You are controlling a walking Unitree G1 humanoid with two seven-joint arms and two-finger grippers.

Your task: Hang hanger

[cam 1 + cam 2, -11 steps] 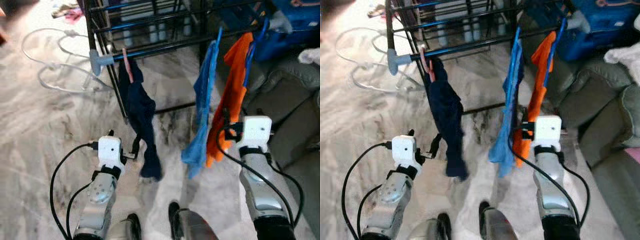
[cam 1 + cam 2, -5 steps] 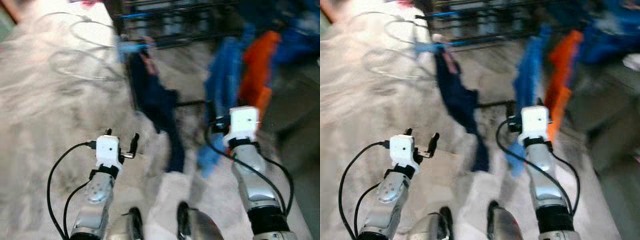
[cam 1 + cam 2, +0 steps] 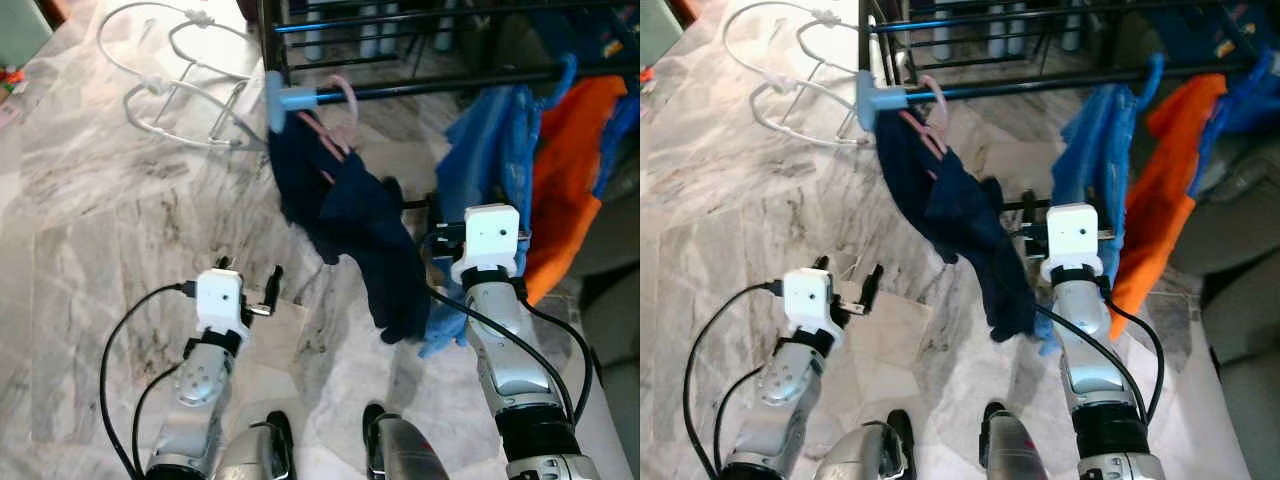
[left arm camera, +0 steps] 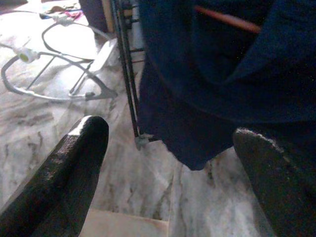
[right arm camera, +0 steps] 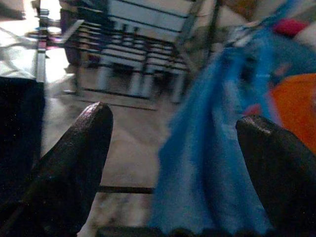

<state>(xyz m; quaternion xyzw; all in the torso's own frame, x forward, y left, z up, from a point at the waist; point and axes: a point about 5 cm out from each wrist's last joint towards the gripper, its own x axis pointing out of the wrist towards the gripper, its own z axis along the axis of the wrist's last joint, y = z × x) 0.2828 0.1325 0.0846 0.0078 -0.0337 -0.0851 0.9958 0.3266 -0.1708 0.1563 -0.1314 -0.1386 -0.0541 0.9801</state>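
Pink hanger (image 3: 335, 120) on rail (image 3: 440, 85), slanting down-right.

Glossy veined marble floor (image 3: 90, 230) — soft matt navy cloth (image 3: 350, 215) on a pink, seemingly plastic hanger (image 3: 340, 105).

No readable text, label or number anywhere.

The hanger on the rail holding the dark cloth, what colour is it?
Pink. The hanger shows best in the right eye view, hooked over the rail.
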